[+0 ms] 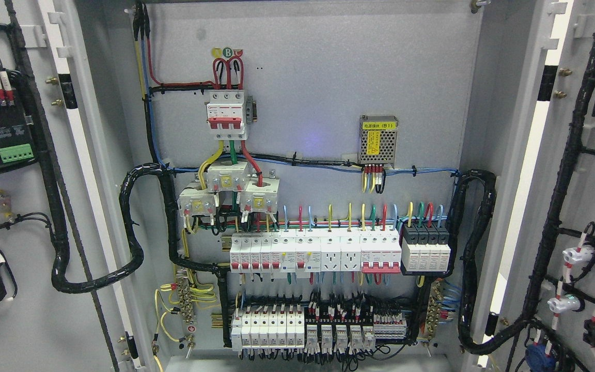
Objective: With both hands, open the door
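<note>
A grey electrical cabinet fills the head view with both doors swung wide. The left door (29, 289) shows its inner face at the picture's left, with a black module and taped cable bundles on it. The right door (581, 196) shows its inner face at the right, carrying black looms and white lamp backs. Between them the back panel (318, 93) holds a red-and-white main breaker (226, 114), rows of white breakers (315, 253) and lower terminal blocks (318, 330). Neither of my hands nor arms shows anywhere.
A small perforated power supply (378, 139) sits at the panel's upper right. Thick black cable loops run from the panel to each door, one at the left (132, 227) and one at the right (475, 248). The cabinet's floor edge lies along the bottom.
</note>
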Tool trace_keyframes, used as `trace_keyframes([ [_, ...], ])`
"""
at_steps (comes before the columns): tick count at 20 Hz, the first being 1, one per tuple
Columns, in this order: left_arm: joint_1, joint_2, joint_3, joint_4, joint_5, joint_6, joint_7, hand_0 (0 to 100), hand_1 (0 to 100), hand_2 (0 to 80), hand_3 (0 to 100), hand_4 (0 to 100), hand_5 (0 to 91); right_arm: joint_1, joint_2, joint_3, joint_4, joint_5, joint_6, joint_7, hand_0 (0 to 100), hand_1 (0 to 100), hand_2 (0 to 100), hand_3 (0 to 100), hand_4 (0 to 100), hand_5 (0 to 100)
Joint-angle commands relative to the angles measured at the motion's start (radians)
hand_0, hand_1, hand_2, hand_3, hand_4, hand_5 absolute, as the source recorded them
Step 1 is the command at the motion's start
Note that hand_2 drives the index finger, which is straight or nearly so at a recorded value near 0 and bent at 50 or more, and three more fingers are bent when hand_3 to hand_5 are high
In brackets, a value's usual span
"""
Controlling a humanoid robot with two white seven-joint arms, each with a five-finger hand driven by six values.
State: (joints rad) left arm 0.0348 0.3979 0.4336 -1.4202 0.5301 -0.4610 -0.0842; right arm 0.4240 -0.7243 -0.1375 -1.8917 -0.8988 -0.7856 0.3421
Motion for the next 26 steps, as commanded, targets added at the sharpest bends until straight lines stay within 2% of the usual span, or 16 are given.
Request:
trace_keyframes([
  [1,-0.010,0.024,-0.004,0.043,-0.001,0.013,0.008,0,0,0.0,0,3,0.0,0.006,-0.001,-0.008,0.002,0.000,-0.198,-0.002,11,0,0,0,0,0],
  [10,-0.007,0.027,-0.003,0.041,0.002,0.012,0.006,0,0,0.0,0,3,0.0,0.009,0.005,-0.030,0.011,0.000,-0.198,-0.002,11,0,0,0,0,0],
  [14,0.007,0.027,-0.006,0.029,0.011,0.004,0.003,0,0,0.0,0,3,0.0,0.009,0.003,-0.021,0.005,0.000,-0.198,-0.002,11,0,0,0,0,0],
  [19,0.114,0.027,-0.029,-0.100,0.045,-0.014,0.003,0,0,0.0,0,3,0.0,0.016,-0.003,0.001,-0.021,0.001,-0.198,-0.002,11,0,0,0,0,0],
  [26,0.266,0.016,-0.062,-0.287,0.057,-0.142,0.003,0,0,0.0,0,3,0.0,0.007,-0.003,0.044,-0.050,0.011,-0.199,-0.002,11,0,0,0,0,0],
])
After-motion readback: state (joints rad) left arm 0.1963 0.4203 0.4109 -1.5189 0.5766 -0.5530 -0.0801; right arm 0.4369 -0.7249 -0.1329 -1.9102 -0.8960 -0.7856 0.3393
